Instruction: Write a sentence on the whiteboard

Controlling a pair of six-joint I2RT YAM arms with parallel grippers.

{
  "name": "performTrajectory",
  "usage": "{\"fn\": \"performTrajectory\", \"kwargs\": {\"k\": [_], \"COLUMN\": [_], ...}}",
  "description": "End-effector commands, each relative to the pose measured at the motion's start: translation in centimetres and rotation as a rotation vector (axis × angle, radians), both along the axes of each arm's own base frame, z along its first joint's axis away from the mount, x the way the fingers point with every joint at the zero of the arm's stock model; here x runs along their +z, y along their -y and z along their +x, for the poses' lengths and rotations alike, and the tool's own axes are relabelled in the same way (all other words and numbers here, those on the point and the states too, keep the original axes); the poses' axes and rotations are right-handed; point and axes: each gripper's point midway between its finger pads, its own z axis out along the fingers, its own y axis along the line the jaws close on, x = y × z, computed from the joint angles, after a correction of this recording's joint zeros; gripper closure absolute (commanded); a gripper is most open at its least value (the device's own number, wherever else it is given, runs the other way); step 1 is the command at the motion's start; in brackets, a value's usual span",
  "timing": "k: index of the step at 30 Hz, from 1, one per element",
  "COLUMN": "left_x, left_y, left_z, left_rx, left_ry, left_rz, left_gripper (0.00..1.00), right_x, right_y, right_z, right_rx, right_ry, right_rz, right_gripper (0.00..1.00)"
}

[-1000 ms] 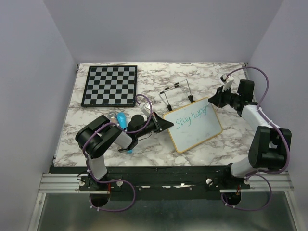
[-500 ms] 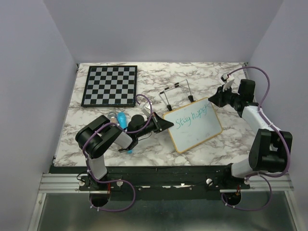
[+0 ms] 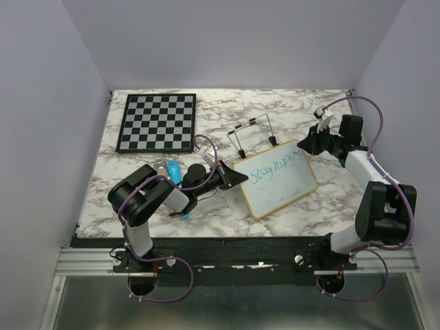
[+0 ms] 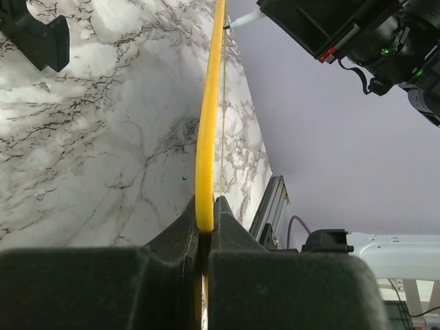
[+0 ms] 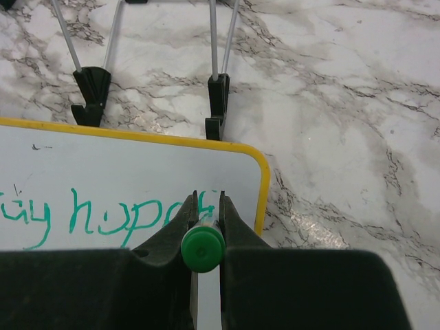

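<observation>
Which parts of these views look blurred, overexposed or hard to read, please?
Top external: even, soft light; the whiteboard is sharp, the sentence small. Left wrist: the left gripper is a dark, soft mass, the table blown out top left. Right wrist: crisp on the marker, mild glare at right.

We see the whiteboard [image 3: 283,187], white with a thin yellowish frame and rounded corners, held skewed above the table [image 3: 289,110] by the left gripper, right of centre. The sentence [image 3: 275,167], green handwriting along its upper part, reads roughly "Stay hopef".
</observation>
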Motion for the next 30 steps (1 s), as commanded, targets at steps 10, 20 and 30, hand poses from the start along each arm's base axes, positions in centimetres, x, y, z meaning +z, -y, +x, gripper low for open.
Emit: {"fn": "performTrajectory", "kwargs": {"k": [10,20,30], "left_x": [1.5,1.4,1.5], "left_y": [0.2,0.3,0.3], "left_z": [-0.3,-0.3,-0.2], "left_rx": [-0.023,-0.028,-0.028], "left_ry": [0.076,0.074,0.076], "left_rz": [-0.031,-0.029,-0.026], "left_gripper": [1.00,1.00,1.00], "right_x": [-2.4,-1.0,0.0], "right_y": [-0.1,0.5,0.9], "right_z": [-2.3,-1.2,0.2], "right_rx": [0.032,-0.007,-0.034], "right_ry": [-0.080,-0.033,-0.003], "right_rz": [-0.020,-0.040,-0.038], "right_gripper": [0.99,0.99,0.99]}}
